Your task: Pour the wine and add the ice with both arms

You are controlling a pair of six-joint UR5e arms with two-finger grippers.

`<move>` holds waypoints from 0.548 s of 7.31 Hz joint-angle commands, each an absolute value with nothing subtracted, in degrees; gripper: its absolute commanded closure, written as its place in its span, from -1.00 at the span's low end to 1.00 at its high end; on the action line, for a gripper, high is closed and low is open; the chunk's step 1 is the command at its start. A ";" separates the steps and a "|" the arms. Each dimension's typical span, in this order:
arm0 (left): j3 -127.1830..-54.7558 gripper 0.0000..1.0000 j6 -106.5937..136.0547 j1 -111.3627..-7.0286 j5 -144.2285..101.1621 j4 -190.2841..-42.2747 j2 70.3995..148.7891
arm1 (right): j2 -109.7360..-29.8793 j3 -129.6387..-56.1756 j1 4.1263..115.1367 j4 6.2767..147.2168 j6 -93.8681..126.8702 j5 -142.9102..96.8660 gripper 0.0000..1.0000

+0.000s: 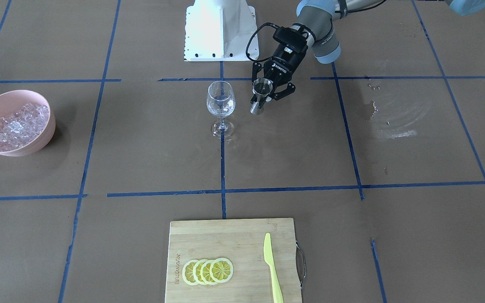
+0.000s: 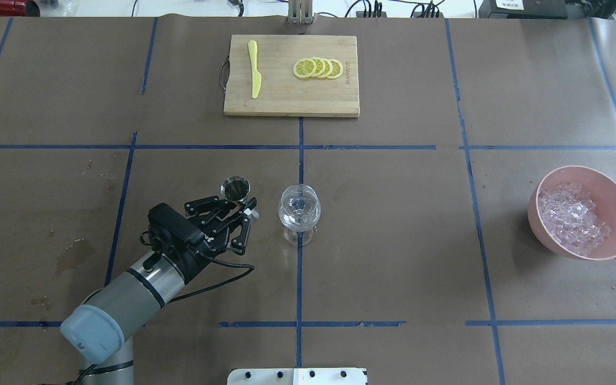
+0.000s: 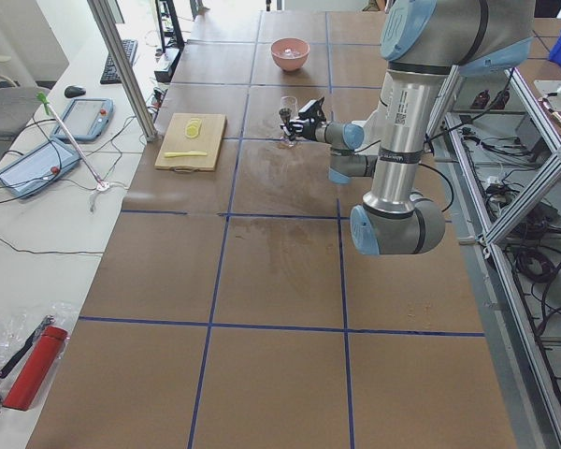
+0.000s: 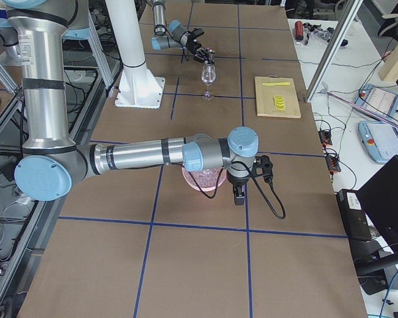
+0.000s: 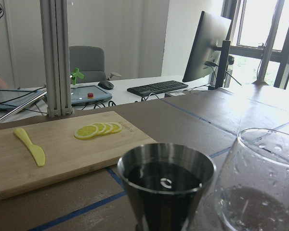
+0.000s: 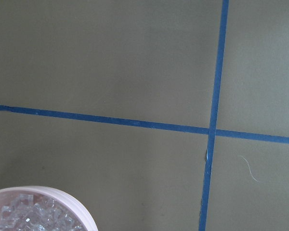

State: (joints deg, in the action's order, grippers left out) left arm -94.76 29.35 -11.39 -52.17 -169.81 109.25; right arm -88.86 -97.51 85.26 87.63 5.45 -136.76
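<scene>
A brown papered table (image 2: 393, 224) is marked into squares with blue tape. The left arm (image 2: 126, 299) reaches in from the near left corner of the overhead view. Its black two-finger left gripper (image 2: 239, 207) has its fingers drawn in to a narrow gap and clamped on the waist of a small steel jigger (image 2: 235, 188). In the front-facing view the jigger (image 1: 262, 87) leans a little, mouth uppermost. The left wrist camera shows it (image 5: 166, 183) nearly full of dark liquid (image 5: 164, 179).

A clear stemmed wine glass (image 2: 299, 208) stands upright on a tape line just beside the jigger. The two are apart. Droplets cling to the inside of the glass (image 5: 267, 183).

The ice (image 2: 572, 216), a heap of small clear cubes, lies in a pink bowl (image 2: 615, 192) on the robot's right side of the table, well apart from the wine glass.

The right arm (image 4: 139, 156) shows clearly only in the right-hand side view. It stretches out low over the table, and the right gripper (image 4: 239, 199) hangs beside the bowl (image 4: 202, 182). Whether its fingers are spread or closed cannot be told. The right wrist camera shows only table, tape and the edge of the bowl (image 6: 84, 214) with ice (image 6: 33, 214).

At the far edge a wooden cutting board (image 2: 286, 101) carries overlapping lemon slices (image 2: 318, 68) and a yellow knife (image 2: 254, 69).
</scene>
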 commanded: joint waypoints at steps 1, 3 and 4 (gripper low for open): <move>-95.01 1.00 21.30 -12.74 -52.29 -168.32 109.69 | -88.86 -97.47 85.17 87.63 5.45 -136.76 -1.00; -99.46 1.00 18.65 -13.44 -52.29 -154.40 112.22 | -88.86 -97.47 85.17 87.63 5.45 -136.76 -1.00; -102.02 1.00 16.46 -13.53 -52.38 -148.42 112.32 | -88.86 -97.47 85.17 87.63 5.45 -136.76 -1.00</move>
